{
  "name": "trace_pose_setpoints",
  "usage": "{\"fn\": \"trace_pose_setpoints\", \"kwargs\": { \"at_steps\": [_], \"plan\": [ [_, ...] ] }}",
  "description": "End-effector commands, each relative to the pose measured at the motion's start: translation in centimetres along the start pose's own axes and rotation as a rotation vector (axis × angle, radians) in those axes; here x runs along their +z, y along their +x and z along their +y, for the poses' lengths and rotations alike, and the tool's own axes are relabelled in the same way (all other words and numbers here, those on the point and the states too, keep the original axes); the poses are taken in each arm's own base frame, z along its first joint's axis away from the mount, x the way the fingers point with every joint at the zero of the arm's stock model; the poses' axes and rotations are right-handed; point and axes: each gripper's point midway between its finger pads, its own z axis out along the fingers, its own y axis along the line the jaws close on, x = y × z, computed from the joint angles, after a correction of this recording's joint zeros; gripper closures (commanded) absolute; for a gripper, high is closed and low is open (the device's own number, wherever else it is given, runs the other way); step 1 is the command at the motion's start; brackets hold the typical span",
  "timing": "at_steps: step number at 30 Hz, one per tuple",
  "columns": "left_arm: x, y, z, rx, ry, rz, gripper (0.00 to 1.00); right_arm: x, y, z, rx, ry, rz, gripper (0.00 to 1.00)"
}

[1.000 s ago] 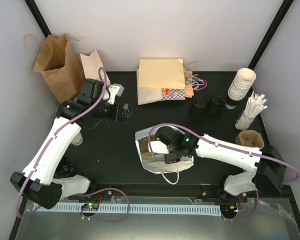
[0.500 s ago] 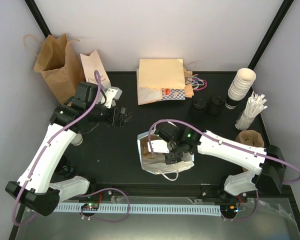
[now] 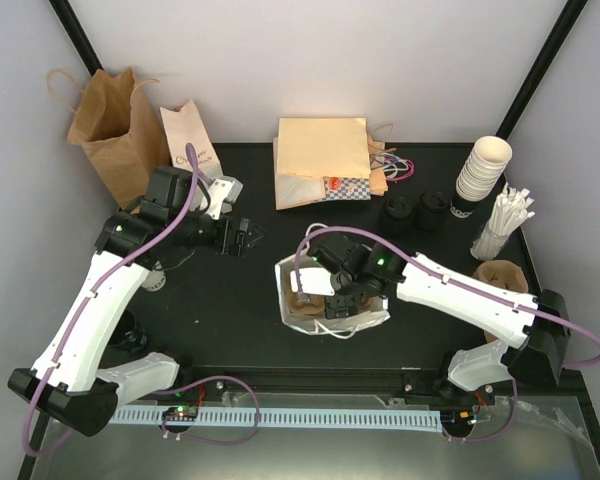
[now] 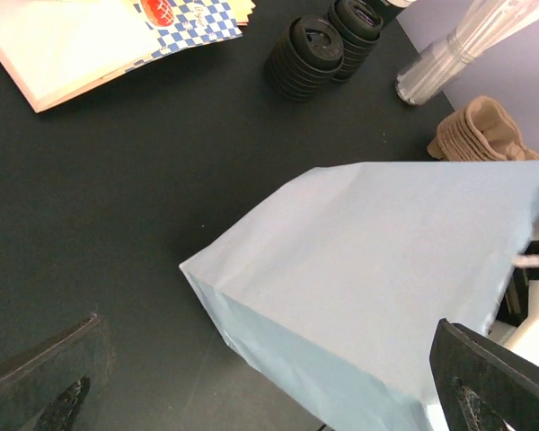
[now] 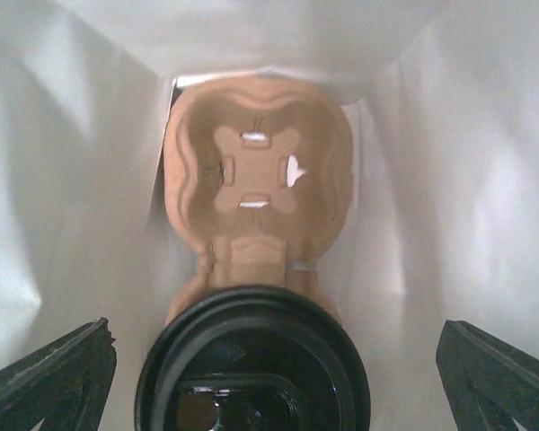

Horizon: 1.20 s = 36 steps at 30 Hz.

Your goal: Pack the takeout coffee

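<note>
Easing the left arm back a little toward the brown paper bags [image 3: 115, 125], keeping the left gripper [image 3: 242, 236] spread wide and empty above the desk [image 3: 210, 310], facing across at the white bag [image 4: 368, 269]. That bag standing nearly upright, mouth up. Showing, down inside, the takeout coffee [image 5: 251, 359] seemingly seated in the near slot of the cardboard carrier [image 5: 256, 171] on the bag's bottom: packing looking all but done. Reaching the right arm in from the right, wrist bending down into the bag's mouth, holding the right gripper [image 3: 344, 300] wide on either side of the coffee, gripping nothing.
</note>
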Motion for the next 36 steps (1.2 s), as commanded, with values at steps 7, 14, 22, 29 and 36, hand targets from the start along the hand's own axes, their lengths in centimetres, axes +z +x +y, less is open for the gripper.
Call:
{"fn": "trace_pose_setpoints", "kwargs": {
  "at_steps": [7,14,22,29,36],
  "plan": [
    [-1.7,0.0,-0.9,0.023,0.0,-0.022,0.01,-2.3,-1.7,-3.3,0.054,0.104,-0.063,0.0],
    [-1.9,0.2,-0.8,0.021,-0.005,-0.021,0.01,-2.9,-2.0,-4.0,0.074,0.131,-0.078,0.0],
    [-2.0,0.2,-0.8,0.026,-0.008,-0.021,0.01,-4.2,-2.6,-5.0,0.105,0.181,-0.119,0.0],
    [-2.2,0.2,-0.7,0.028,-0.02,-0.031,0.01,-5.7,-3.3,-6.1,0.144,0.231,-0.168,0.0],
    [-2.9,0.0,-0.7,0.035,-0.039,-0.061,0.01,-7.1,-3.6,-6.7,0.188,0.271,-0.217,0.0]
  ]
}}
